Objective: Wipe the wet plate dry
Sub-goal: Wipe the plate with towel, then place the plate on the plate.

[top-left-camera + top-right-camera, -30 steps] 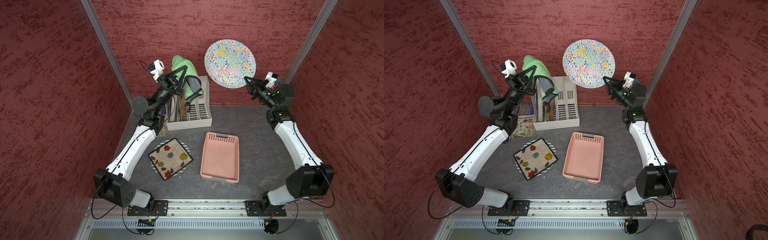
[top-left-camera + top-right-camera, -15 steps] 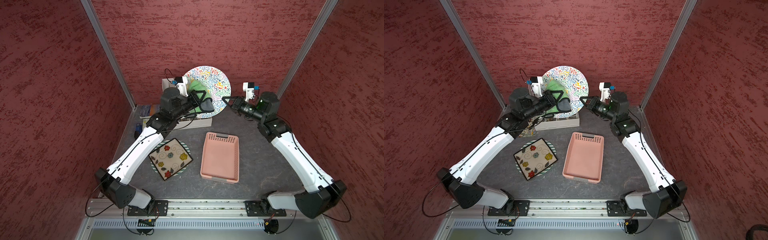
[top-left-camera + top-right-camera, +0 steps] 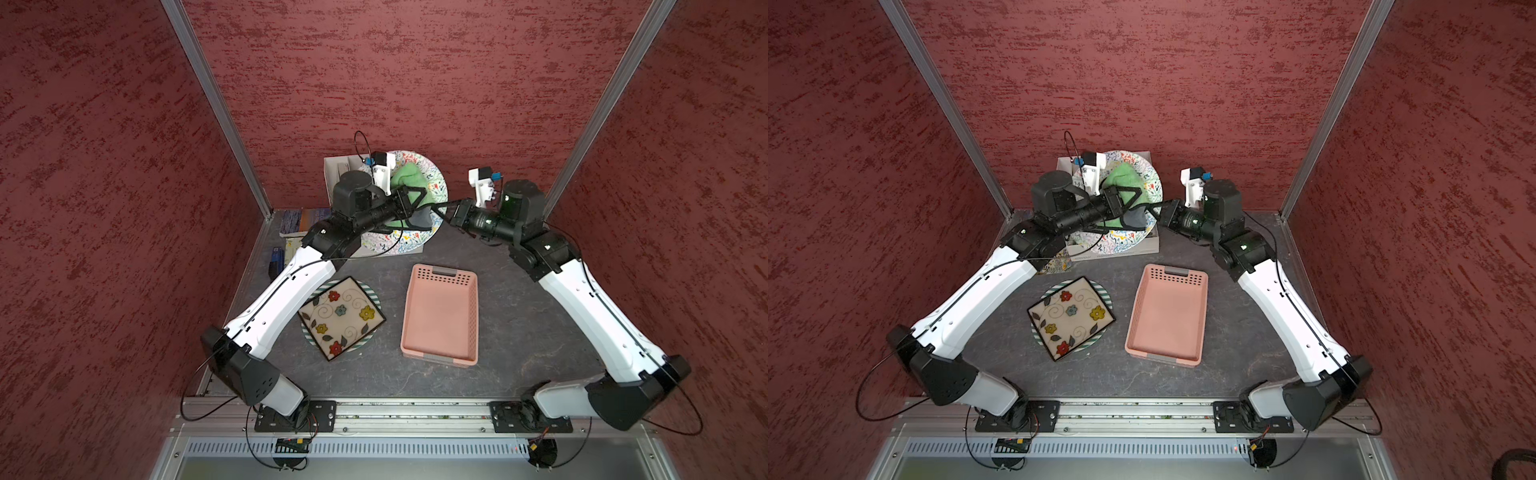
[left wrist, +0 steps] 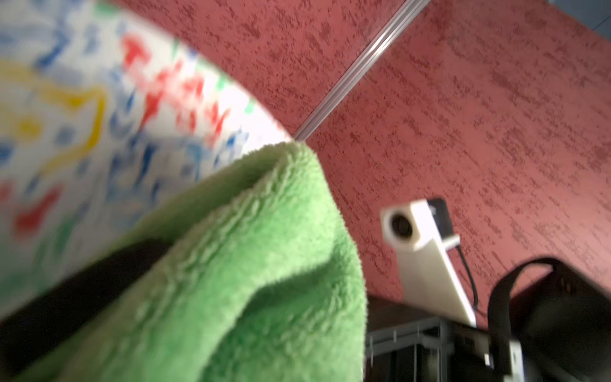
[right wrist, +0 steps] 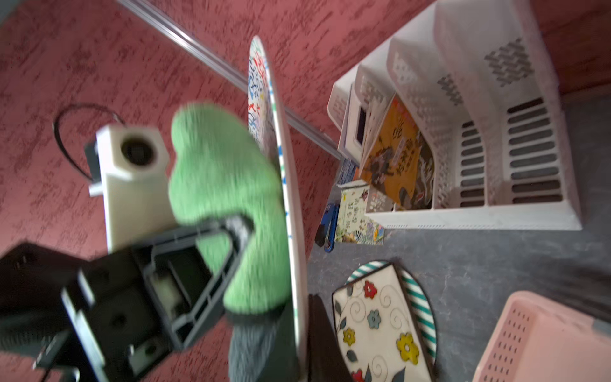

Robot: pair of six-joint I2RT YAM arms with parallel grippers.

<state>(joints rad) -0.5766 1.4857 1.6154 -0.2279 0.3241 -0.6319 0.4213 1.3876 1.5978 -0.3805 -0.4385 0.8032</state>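
Note:
The round plate [image 3: 415,243] with a colourful squiggle pattern is held up on edge in front of the white rack, seen in both top views. My right gripper [image 3: 439,210] is shut on its rim; in the right wrist view the plate [image 5: 285,165] runs edge-on down to the dark fingers [image 5: 319,347]. My left gripper [image 3: 426,203] is shut on a green cloth [image 3: 409,178], which lies against the plate's patterned face. The cloth [image 4: 251,264] covers the lower middle of the left wrist view and hides that gripper's jaws, with the plate [image 4: 99,115] just behind it.
A white file rack [image 5: 463,132] with magazines stands at the back behind the plate. Books [image 3: 300,218] lie at the back left. A square flowered dish on a striped round plate [image 3: 341,318] sits mid-table, a pink basket [image 3: 440,318] to its right.
Both arms have come down and towards each other. The plate has dropped from high against the back wall to in front of the rack, and the green cloth now lies on its face.

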